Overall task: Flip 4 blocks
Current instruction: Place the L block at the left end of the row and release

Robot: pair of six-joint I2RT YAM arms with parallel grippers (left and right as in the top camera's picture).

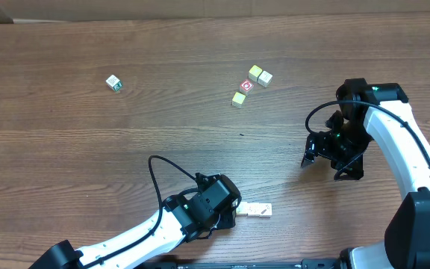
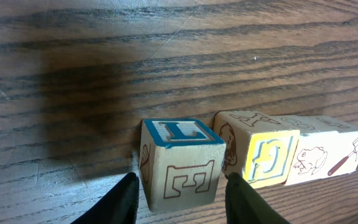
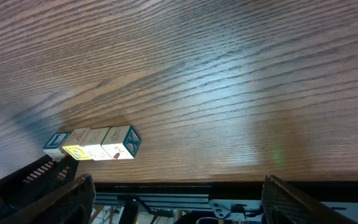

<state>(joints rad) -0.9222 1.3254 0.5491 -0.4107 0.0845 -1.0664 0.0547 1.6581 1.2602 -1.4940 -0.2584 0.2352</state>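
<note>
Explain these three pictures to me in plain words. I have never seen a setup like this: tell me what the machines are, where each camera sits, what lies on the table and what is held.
Two robot arms work at a wooden table. The top picture looks down from above. The other two come from cameras on the wrists, so each shows its own fingers at the bottom edge.

The left gripper stands with its fingers either side of a blue-topped block, part open, not clamped. That block heads a row of four blocks. The right gripper hangs open and holds nothing.

Farther off lie a cluster of four small cubes, one with a red ring face, and one lone cube.
</note>
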